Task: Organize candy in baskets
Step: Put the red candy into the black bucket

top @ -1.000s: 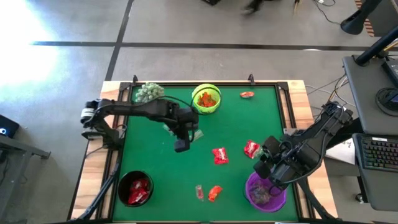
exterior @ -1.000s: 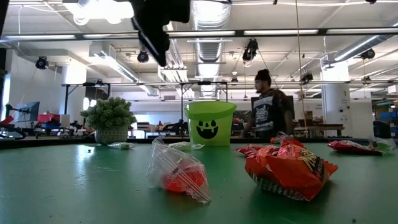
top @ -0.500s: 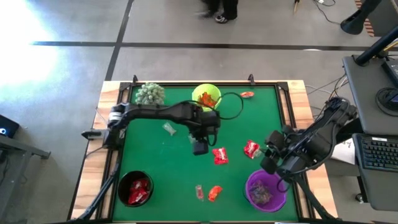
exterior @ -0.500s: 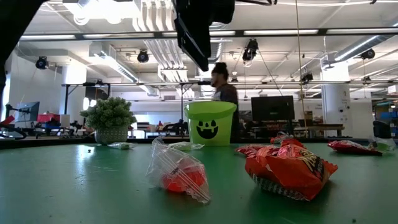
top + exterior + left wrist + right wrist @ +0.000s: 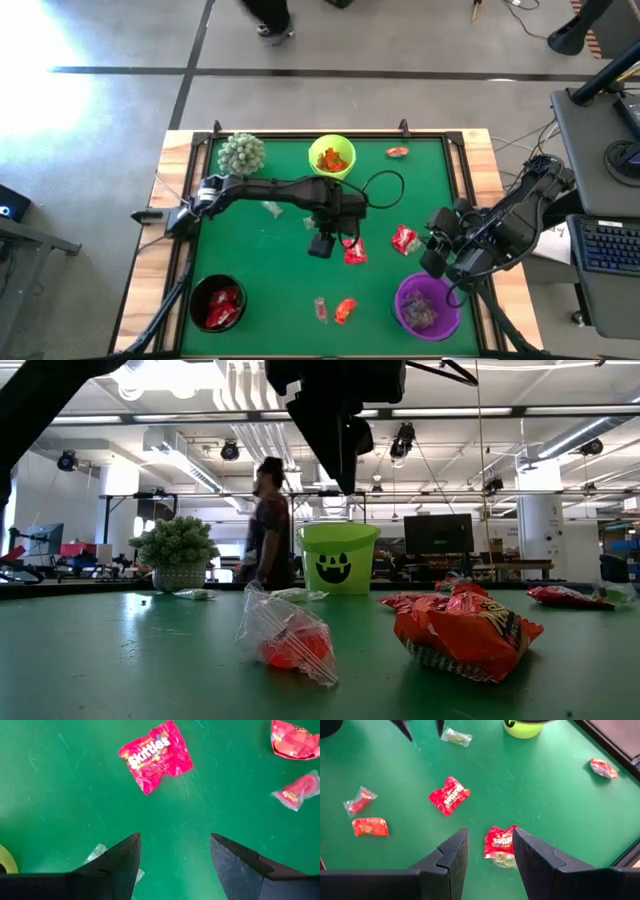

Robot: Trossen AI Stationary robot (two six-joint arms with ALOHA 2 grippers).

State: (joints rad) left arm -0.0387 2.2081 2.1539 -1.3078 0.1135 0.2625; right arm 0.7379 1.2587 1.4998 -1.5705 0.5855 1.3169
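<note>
Wrapped candy lies scattered on the green table. My left gripper (image 5: 320, 245) (image 5: 175, 840) hangs open over the table's middle, pointing down, just left of a red Skittles pack (image 5: 354, 250) (image 5: 156, 756). A pale clear sweet (image 5: 272, 208) lies behind it. My right gripper (image 5: 441, 262) (image 5: 490, 832) stands open above the right side, over a second red pack (image 5: 404, 238) (image 5: 501, 840). The lime green basket (image 5: 332, 158) stands at the far edge, the black basket (image 5: 218, 303) near left, and the purple basket (image 5: 428, 305) near right. All three hold candy.
A spiky pale-green plant (image 5: 241, 152) stands at the far left. An orange sweet (image 5: 345, 310) and a clear-wrapped one (image 5: 320, 308) lie near the front edge, and a red one (image 5: 397, 152) at the far right. A person (image 5: 268, 525) passes behind the table.
My left gripper has swung from left of centre toward the table's right and near edges, sinking a little and rolling, and has ended up beside the red Skittles pack. My right gripper has drawn slightly up and away from the purple basket. No candy has moved.
</note>
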